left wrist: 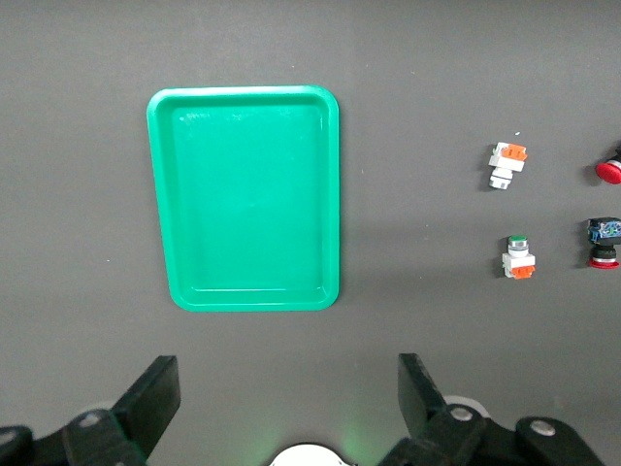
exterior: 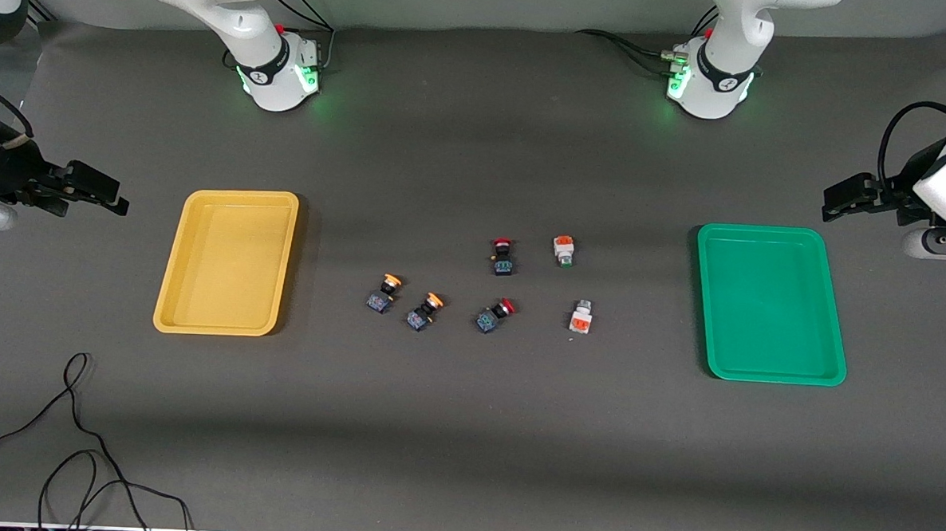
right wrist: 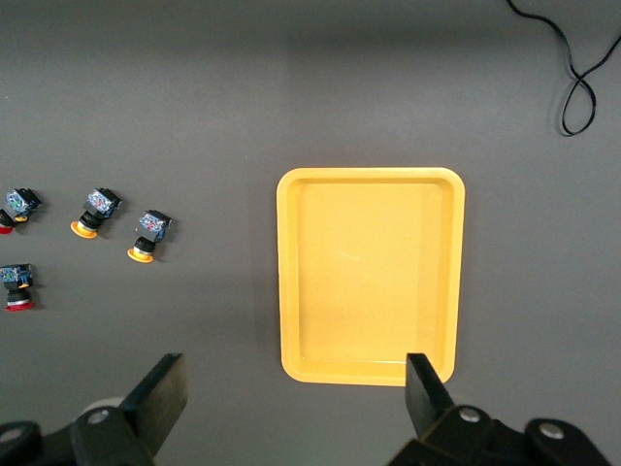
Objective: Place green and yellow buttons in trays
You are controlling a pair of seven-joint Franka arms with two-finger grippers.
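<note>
Two yellow-capped buttons (exterior: 383,293) (exterior: 425,311) lie mid-table, beside the empty yellow tray (exterior: 226,263). They also show in the right wrist view (right wrist: 97,212) (right wrist: 148,235), as does the yellow tray (right wrist: 369,277). Two white green-tipped buttons (exterior: 563,250) (exterior: 582,317) lie toward the empty green tray (exterior: 771,302). The left wrist view shows them (left wrist: 507,165) (left wrist: 518,257) and the green tray (left wrist: 243,199). My right gripper (exterior: 97,189) (right wrist: 296,379) is open and empty, over the table's right-arm end. My left gripper (exterior: 843,203) (left wrist: 286,388) is open and empty, over the left-arm end.
Two red-capped switches (exterior: 503,256) (exterior: 493,316) lie between the yellow-capped and green-tipped buttons. A black cable (exterior: 75,424) loops on the table nearer the front camera than the yellow tray. The arm bases (exterior: 278,73) (exterior: 708,88) stand along the table's edge farthest from the front camera.
</note>
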